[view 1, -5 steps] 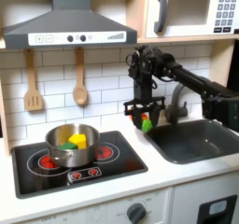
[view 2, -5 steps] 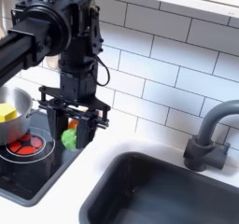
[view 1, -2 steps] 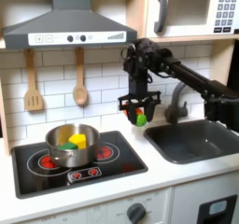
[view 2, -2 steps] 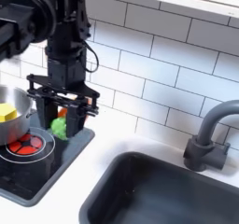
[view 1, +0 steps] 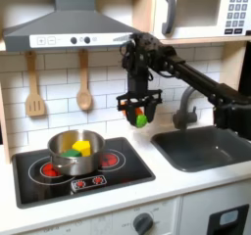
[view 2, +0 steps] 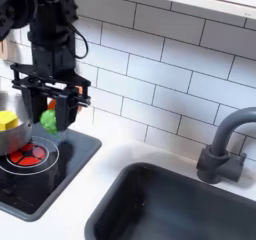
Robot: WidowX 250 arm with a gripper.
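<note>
A: We started wide: the stove [view 1: 118, 175] sat at the first exterior view's left and the sink [view 1: 201, 149] at the first exterior view's right, with the faucet [view 1: 184, 106] behind the basin.

B: And the arm [view 1: 181, 74] reached in from the first exterior view's right, across the sink, bending down in front of the tiles.

A: We had the pot [view 1: 61, 147] between the two burners, with yellow food [view 1: 81, 148] lying inside it.

B: Then the gripper [view 1: 140, 115] hung pointing down, in the air above the back right corner of the stove.

A: Was it clenched?

B: Yes, we saw its jaws closed on a small green toy [view 1: 140, 120] with a touch of red on top. In the second exterior view the gripper [view 2: 50, 113] clamped that toy [view 2: 47, 124] just beside the pot's [view 2: 10, 136] rim, well clear of the stove [view 2: 62, 170] top.

A: So we judged this the carry step: the toy was lifted, in transit, touching nothing but the jaws.

B: We reckoned the next move called for a sideways shift at that height towards the pot, a firm grip throughout, and clearing the rim before any lowering.
</note>
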